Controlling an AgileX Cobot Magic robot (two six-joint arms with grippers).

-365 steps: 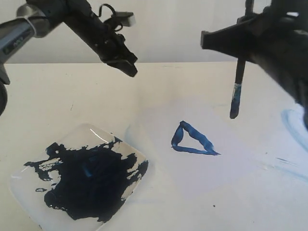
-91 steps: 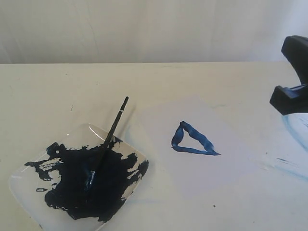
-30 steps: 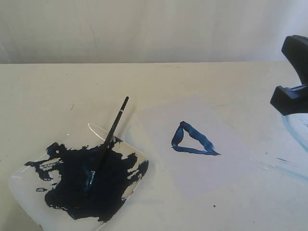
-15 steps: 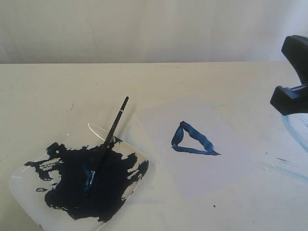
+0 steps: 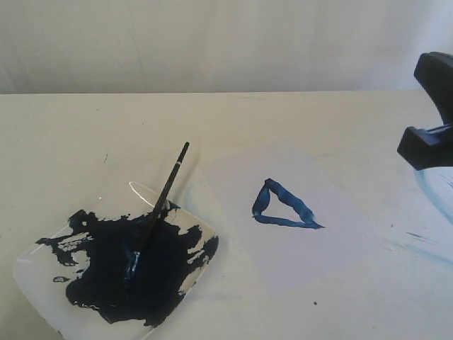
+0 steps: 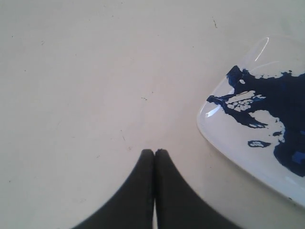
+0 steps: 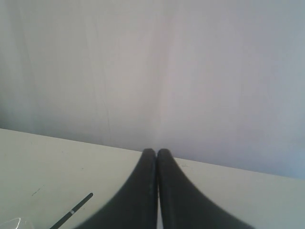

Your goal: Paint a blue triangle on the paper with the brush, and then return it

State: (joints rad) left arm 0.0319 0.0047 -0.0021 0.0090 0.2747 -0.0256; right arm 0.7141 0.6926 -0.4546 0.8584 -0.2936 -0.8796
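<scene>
Plate [image 5: 28, 265]: at 7 o'clock, nearest us; the brush [image 5: 164, 190] lies in its paint, handle toward 1 o'clock.
Paper [image 5: 297, 262]: mid-tabletop, bearing the blue triangle [image 5: 290, 202].
Change: the brush, earlier held aloft, is now released; we judge the task done.
Jaws: left jaws and right jaws both pressed together, empty.

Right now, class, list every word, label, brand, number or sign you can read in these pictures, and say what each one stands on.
None: no view shows any readable text.
The paper carries only the blue triangle, a painted shape, not a sign.
The brush and the plate show no label.
</scene>
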